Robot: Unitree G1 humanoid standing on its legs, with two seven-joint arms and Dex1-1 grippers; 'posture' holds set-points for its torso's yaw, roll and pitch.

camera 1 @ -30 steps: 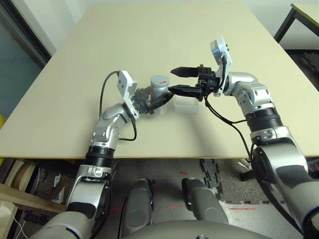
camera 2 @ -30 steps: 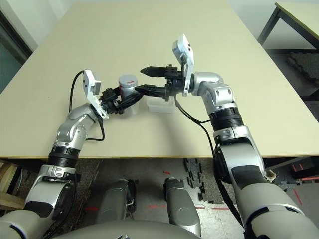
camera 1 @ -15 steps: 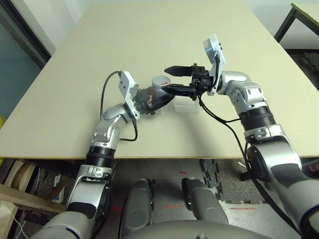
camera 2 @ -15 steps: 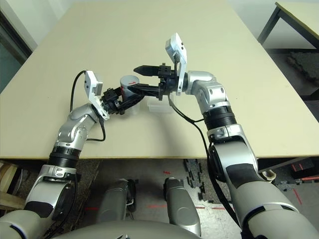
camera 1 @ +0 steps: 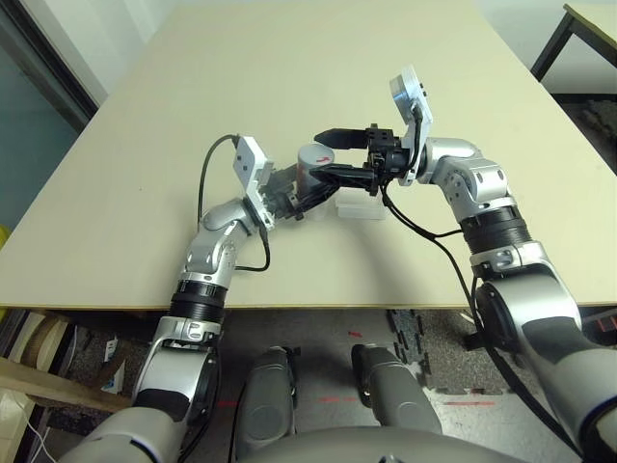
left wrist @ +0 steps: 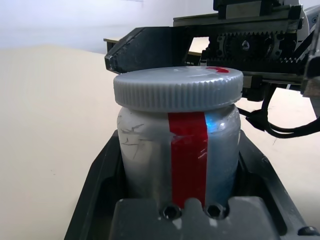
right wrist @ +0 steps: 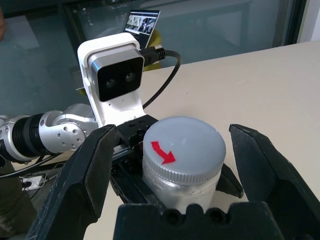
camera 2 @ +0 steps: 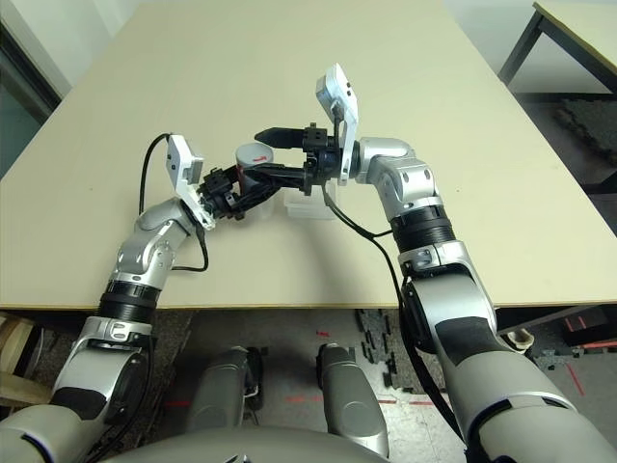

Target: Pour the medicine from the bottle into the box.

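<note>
My left gripper (camera 1: 301, 191) is shut on the bottle (camera 1: 310, 166), a silver-grey cylinder with a red stripe (left wrist: 187, 150), and holds it upright just above the table. A grey ridged cap (right wrist: 183, 146) with a red arrow is on its mouth. Reaching in from the right, my right gripper (camera 1: 321, 154) is open, one black finger on each side of the cap with gaps showing. The clear box (camera 1: 362, 206) lies on the table below the right gripper, just right of the bottle. The medicine is hidden.
The beige table (camera 1: 318, 68) stretches bare far beyond both arms and to each side. A dark-legged second table (camera 1: 588, 24) stands at the far right. Black cables hang from both wrists.
My right gripper has moved left over the last second, and its open fingers now flank the bottle's cap. The left gripper has kept its hold and shifted slightly right.
</note>
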